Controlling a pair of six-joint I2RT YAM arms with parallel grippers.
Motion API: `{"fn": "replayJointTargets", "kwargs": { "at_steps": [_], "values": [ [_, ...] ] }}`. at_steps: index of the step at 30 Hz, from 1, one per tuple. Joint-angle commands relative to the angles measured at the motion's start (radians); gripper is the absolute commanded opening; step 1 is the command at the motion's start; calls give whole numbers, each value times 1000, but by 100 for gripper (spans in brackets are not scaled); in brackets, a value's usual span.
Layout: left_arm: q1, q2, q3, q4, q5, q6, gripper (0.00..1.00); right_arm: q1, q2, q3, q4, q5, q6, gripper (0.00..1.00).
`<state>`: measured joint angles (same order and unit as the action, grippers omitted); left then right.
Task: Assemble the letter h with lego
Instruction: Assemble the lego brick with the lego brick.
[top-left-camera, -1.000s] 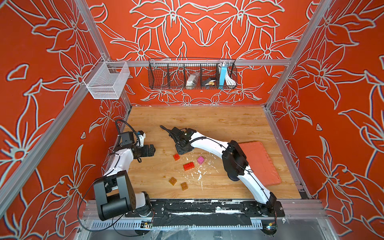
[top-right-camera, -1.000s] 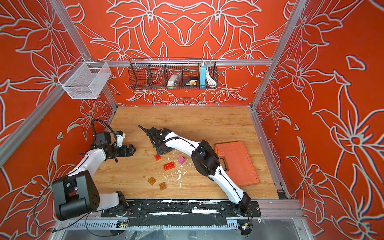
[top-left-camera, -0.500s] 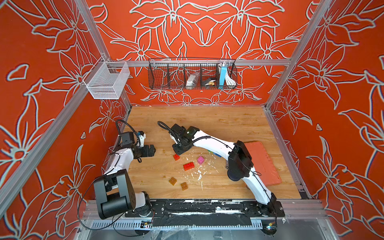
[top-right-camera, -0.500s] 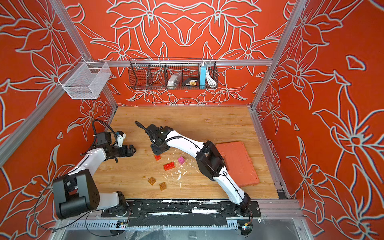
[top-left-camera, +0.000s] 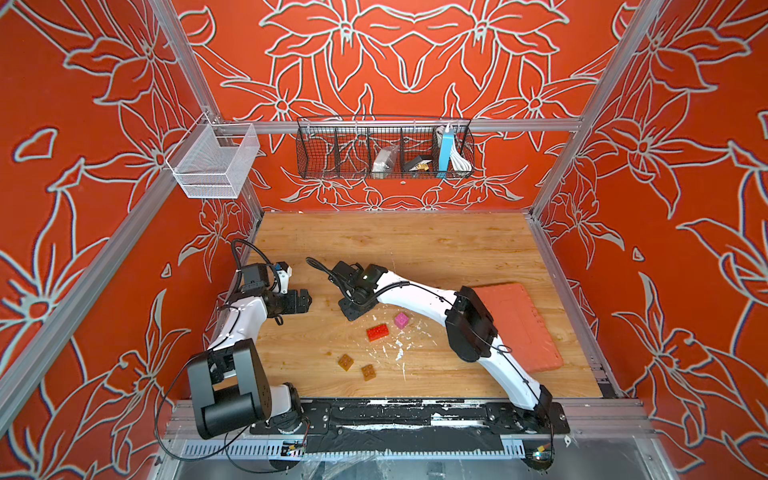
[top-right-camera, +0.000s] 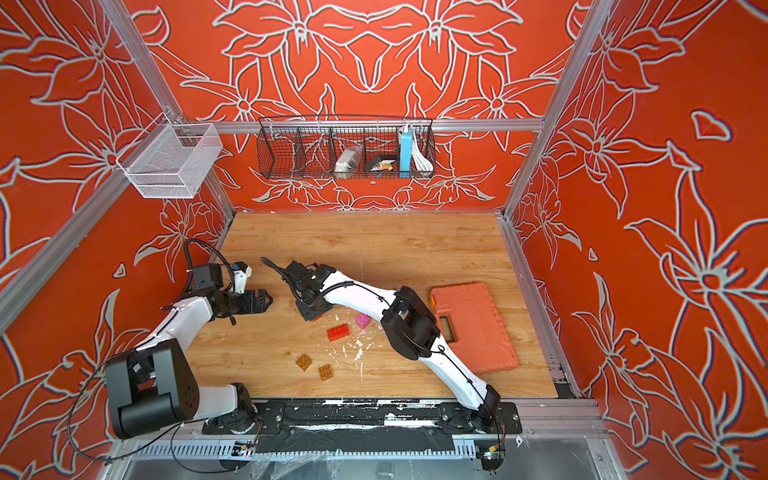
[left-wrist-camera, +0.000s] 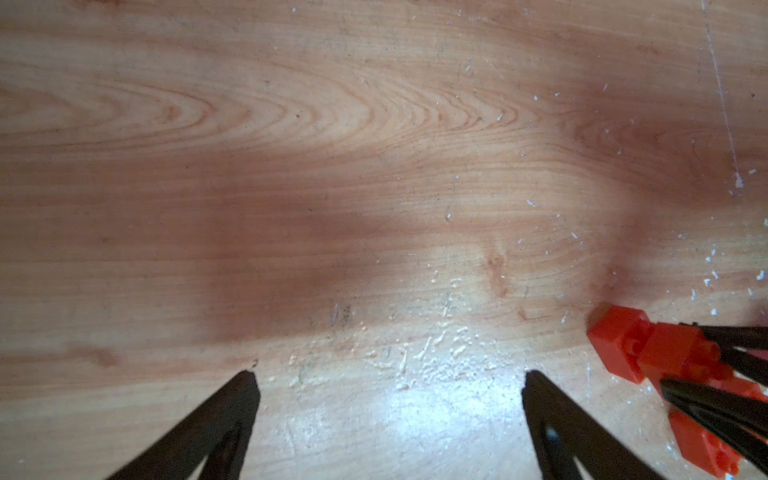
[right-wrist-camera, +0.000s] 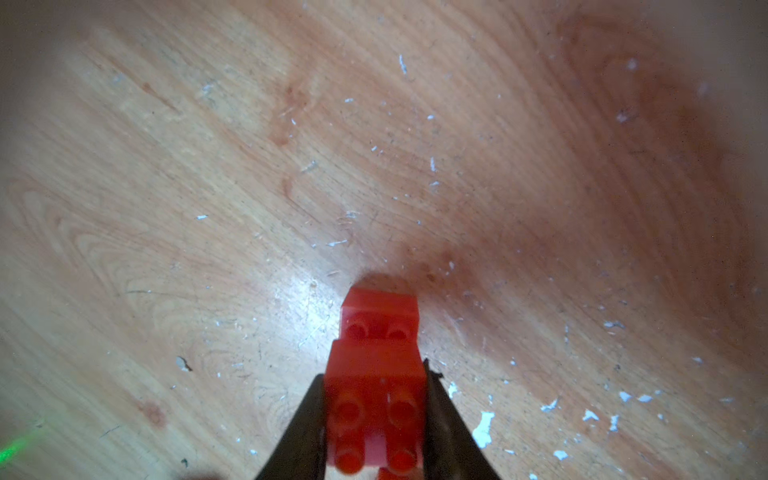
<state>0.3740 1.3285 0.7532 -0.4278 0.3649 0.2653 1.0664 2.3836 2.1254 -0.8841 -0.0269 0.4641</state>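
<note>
My right gripper (right-wrist-camera: 374, 380) is shut on a red lego brick (right-wrist-camera: 376, 374). A second red brick (right-wrist-camera: 380, 309) sits just past the held one, against the wood; whether the two are joined I cannot tell. In both top views this gripper (top-left-camera: 353, 309) (top-right-camera: 309, 311) is low over the table's middle left and hides those bricks. My left gripper (left-wrist-camera: 390, 376) (top-left-camera: 305, 297) stands open and empty, just left of it; the red bricks (left-wrist-camera: 648, 349) show beside it. Loose on the table lie a longer red brick (top-left-camera: 377, 332), a pink brick (top-left-camera: 401, 320) and two amber bricks (top-left-camera: 345, 362) (top-left-camera: 368, 372).
An orange tool case (top-left-camera: 519, 328) lies flat at the right, partly under my right arm. White flecks are scattered on the wood near the loose bricks. A black wire basket (top-left-camera: 384, 149) and a white mesh basket (top-left-camera: 214, 162) hang on the walls above the table.
My right gripper has come down and toward the front, onto the spot where a small red brick lay; that brick is now hidden in the top views. The left arm has not moved.
</note>
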Motion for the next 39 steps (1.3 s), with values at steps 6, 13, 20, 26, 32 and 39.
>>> {"fn": "replayJointTargets", "kwargs": {
  "at_steps": [6, 13, 20, 26, 32, 39],
  "values": [
    [3, -28, -7, -4, 21, 7, 99, 21, 49, 4, -28, 71, 62, 23],
    [3, -25, -4, -7, 23, 8, 99, 21, 83, 34, -51, 29, 107, 23],
    [2, -14, 2, -10, 26, 11, 99, 21, 147, 122, -123, 20, 130, 21],
    [3, -21, -1, -10, 30, 14, 99, 29, 218, 154, -213, 77, 133, 18],
    [3, -23, -2, -11, 37, 17, 99, 29, 281, 139, -302, 101, 149, 18],
    [3, -22, -3, -12, 39, 18, 99, 29, 312, 188, -358, 160, 153, 17]
  ]
}}
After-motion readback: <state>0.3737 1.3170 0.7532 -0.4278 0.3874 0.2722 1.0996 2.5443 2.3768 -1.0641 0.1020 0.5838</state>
